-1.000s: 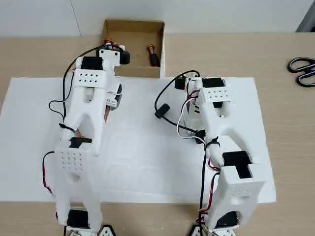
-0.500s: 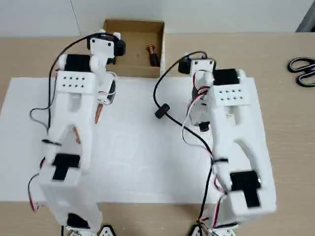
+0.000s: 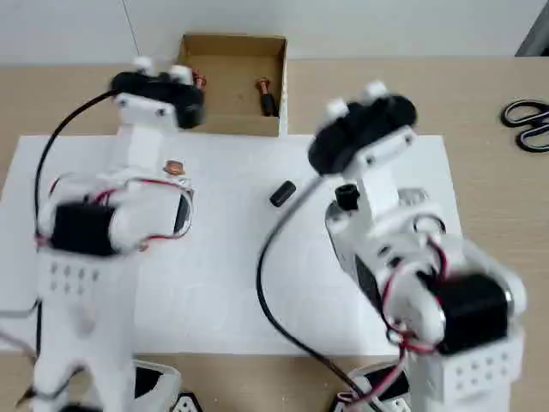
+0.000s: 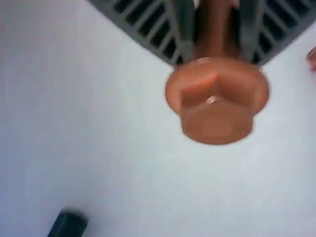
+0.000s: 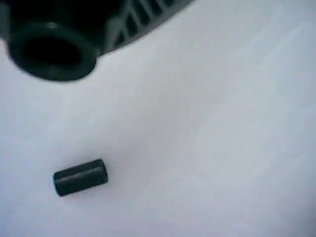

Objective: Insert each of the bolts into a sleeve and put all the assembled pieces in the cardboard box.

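Observation:
A copper bolt (image 4: 216, 98) sits between the fingers of my left gripper (image 4: 215, 44), which is shut on its shank, the hex head pointing down at the white sheet. From above, the bolt head (image 3: 173, 167) shows beside the left arm. My right gripper (image 5: 52, 34) is shut on a black sleeve (image 5: 52, 52), its open bore facing outward; in the high view that sleeve (image 3: 346, 196) hangs under the right arm. A second black sleeve (image 3: 282, 193) lies loose on the sheet between the arms, also the sleeve (image 5: 80, 177) and the sleeve (image 4: 68, 223).
The cardboard box (image 3: 232, 47) stands at the far edge of the white sheet (image 3: 232, 275), with two bolt pieces (image 3: 266, 94) inside. Scissors (image 3: 527, 120) lie at the far right on the wooden table.
Both arms have risen and drawn back from the box end. The left gripper kept the bolt and the right kept its sleeve. The loose sleeve has not moved.

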